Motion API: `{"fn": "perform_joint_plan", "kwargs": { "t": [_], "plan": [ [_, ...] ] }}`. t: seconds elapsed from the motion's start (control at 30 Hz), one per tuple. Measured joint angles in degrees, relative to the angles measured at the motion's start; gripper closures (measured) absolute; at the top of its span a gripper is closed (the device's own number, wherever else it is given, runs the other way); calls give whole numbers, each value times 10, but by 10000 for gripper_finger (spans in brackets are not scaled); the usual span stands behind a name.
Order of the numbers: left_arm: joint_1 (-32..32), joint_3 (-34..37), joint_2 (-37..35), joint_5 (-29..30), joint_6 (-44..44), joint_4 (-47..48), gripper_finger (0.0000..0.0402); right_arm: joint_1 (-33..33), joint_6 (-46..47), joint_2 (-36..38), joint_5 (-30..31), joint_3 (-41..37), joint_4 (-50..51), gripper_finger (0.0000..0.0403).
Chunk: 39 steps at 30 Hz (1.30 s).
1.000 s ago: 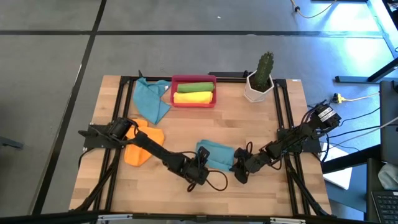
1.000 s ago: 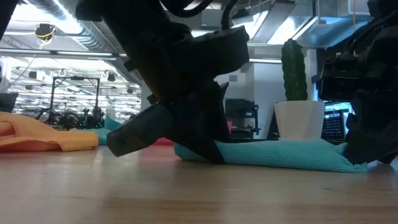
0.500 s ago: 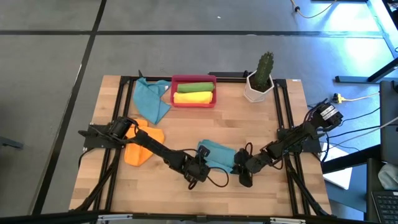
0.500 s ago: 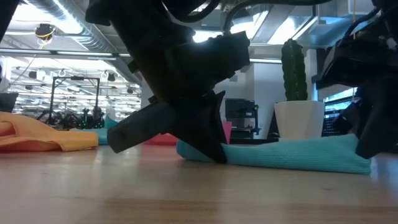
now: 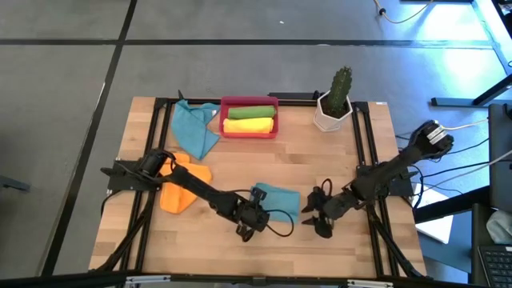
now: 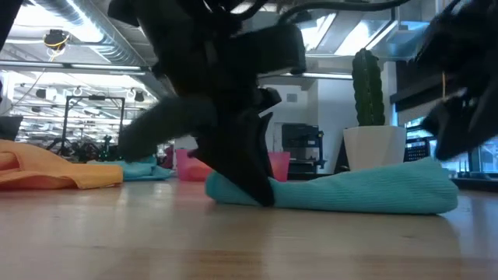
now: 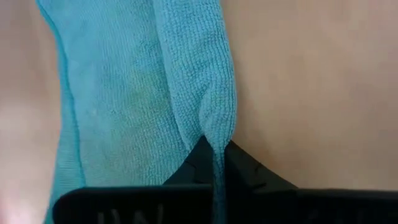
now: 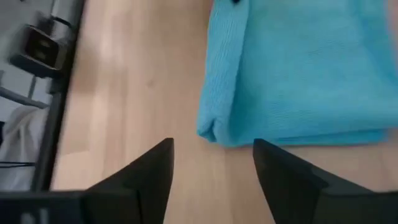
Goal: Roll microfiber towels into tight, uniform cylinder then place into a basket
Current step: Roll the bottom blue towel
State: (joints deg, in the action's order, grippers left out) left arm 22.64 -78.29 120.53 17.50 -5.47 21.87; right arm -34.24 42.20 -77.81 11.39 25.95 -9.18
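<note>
A folded teal microfiber towel (image 5: 278,200) lies flat on the wooden table near its front middle. My left gripper (image 5: 254,213) is shut on the towel's near left end. My right gripper (image 5: 313,219) stands open just right of the towel, raised off the table, with nothing between its fingers (image 8: 152,168). The red basket (image 5: 250,130) sits at the far edge and holds a green roll (image 5: 249,111) and a yellow roll (image 5: 248,125). A second teal towel (image 5: 194,130) and an orange towel (image 5: 181,186) lie spread on the left. My left gripper pinches a raised fold (image 7: 213,134) at the towel's near left end between its two shut fingers (image 7: 249,167). It slants down onto the cloth from the table's left side. The rest of the towel lies slack on the table (image 6: 354,194).
A white pot with a cactus (image 5: 334,102) stands at the far right. Black frame rails (image 5: 372,160) run along the table's left and right sides. Bare wood (image 5: 264,164) lies between the basket and the folded towel.
My left gripper has shut on the towel's near left end. My right gripper has opened, let go of the towel's right end and drawn back up and toward the table's right edge. The towel's right end now lies on the table.
</note>
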Motion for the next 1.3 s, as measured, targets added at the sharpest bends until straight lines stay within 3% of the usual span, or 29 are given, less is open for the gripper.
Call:
{"fn": "perform_joint_plan", "kwargs": {
  "t": [0.23, 0.37, 0.57, 0.9, 1.3],
  "plan": [
    [1, -18, -5, -65, 52, 7, 401, -59, -135, 29, 123, 30, 3, 181],
    [-5, -21, -5, -94, 92, 6, 401, -98, -238, -25, 182, 85, 4, 181],
    [-15, -21, -5, -117, 140, -4, 401, -133, -346, -164, 230, 197, 44, 181],
    [-21, -21, -5, -158, 145, -26, 401, -150, -305, -349, 323, 360, 310, 181],
    [-23, -22, -5, -205, 137, -48, 401, -154, -259, -377, 352, 392, 425, 182]
  ]
}}
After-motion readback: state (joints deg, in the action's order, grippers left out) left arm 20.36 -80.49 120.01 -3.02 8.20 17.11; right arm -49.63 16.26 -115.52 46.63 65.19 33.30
